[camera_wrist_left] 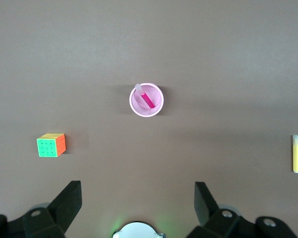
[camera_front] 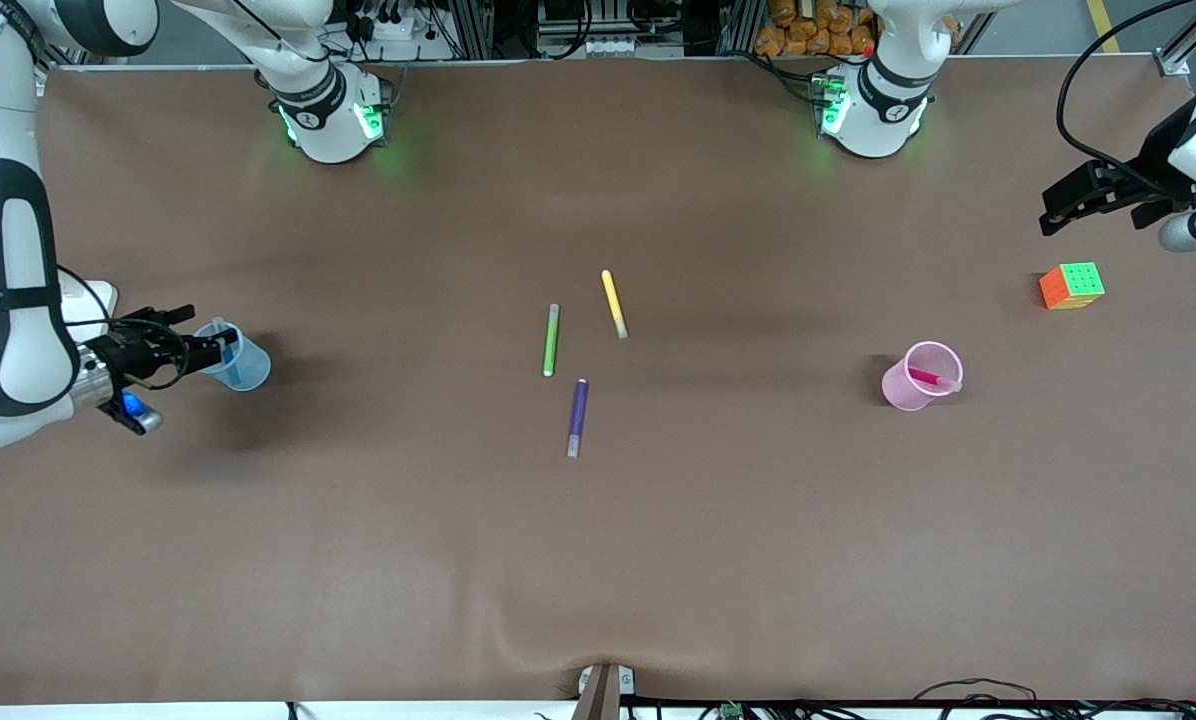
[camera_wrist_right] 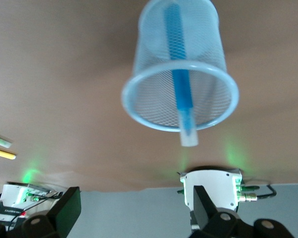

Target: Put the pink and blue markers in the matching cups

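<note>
The light blue mesh cup [camera_wrist_right: 154,59] stands at the right arm's end of the table [camera_front: 250,368]. In it the blue marker [camera_wrist_right: 181,84] leans, its pale end sticking out over the rim. My right gripper [camera_wrist_right: 136,203] is open just above the cup's rim [camera_front: 208,335] and holds nothing. The pink mesh cup [camera_wrist_left: 158,101] stands toward the left arm's end [camera_front: 901,388] with the pink marker [camera_wrist_left: 147,99] leaning inside it [camera_front: 931,379]. My left gripper [camera_wrist_left: 138,198] [camera_front: 1058,205] is open and empty, raised over the table edge above the cube.
A green pen [camera_front: 551,340], a yellow pen [camera_front: 614,303] and a purple pen [camera_front: 578,417] lie loose mid-table. A coloured puzzle cube [camera_front: 1071,286] sits near the left arm's end, farther from the front camera than the pink cup.
</note>
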Robot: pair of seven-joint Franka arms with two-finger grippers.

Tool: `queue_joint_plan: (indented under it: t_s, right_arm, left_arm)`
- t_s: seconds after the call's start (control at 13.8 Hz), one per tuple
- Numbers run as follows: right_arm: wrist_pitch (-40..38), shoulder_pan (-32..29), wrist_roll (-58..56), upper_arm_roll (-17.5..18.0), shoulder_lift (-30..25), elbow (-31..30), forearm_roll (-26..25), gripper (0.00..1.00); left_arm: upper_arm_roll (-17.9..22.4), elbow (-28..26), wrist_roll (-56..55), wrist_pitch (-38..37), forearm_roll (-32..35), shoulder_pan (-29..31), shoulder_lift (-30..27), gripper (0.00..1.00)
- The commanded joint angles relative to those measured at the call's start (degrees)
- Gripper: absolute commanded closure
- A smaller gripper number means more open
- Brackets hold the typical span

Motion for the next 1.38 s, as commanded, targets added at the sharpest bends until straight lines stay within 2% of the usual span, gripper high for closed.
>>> queue_joint_plan:
  t_s: [0.0,0.22,0.43,0.65,0.8,0.94,1.16,1.3]
  right_arm:
    - [-2.16,1.67,0.1,0.16,0.11,6.52,0.62,0.0]
    - [-1.29,6.06,0.36,0.07,-0.85,13.64,-0.08,0.0]
    - [-0.84,7.12,-1.91,0.07,-0.41,23.22,-0.08,0.0]
    - [-1.19,8.18,-4.03,-0.1,-1.37,27.62,-0.34,0.0]
    - [-1.02,8.62,-3.85,-0.28,-6.71,27.9,-0.69,0.0]
    - [-1.45,9.84,-3.94,-0.28,-9.27,27.99,-2.09,0.0]
    - [-1.72,13.88,-4.03,-0.02,-14.99,27.64,-8.93,0.0]
    - [-3.99,14.68,-4.03,-0.1,-18.85,27.03,-10.62,0.0]
  left_arm:
    - [-0.46,-0.57,-0.76,-0.19,1.08,0.09,-0.7,0.0]
    - [-0.55,-0.83,-0.76,-0.28,1.08,0.09,-0.79,0.0]
    - [-0.55,-0.75,-0.58,-0.54,1.17,0.09,-0.87,0.0]
    - [-0.55,-1.09,-0.76,-0.55,1.17,0.09,-1.58,0.0]
    - [-0.46,-1.88,-0.85,-0.2,1.17,0.18,-2.28,0.0]
    - [-0.46,-2.5,-0.85,-0.19,1.34,0.18,-2.46,0.0]
    - [-0.46,-2.85,-0.85,-0.19,1.35,0.18,-2.89,0.0]
    - [-0.46,-3.64,-0.85,-0.02,1.35,0.18,-3.33,0.0]
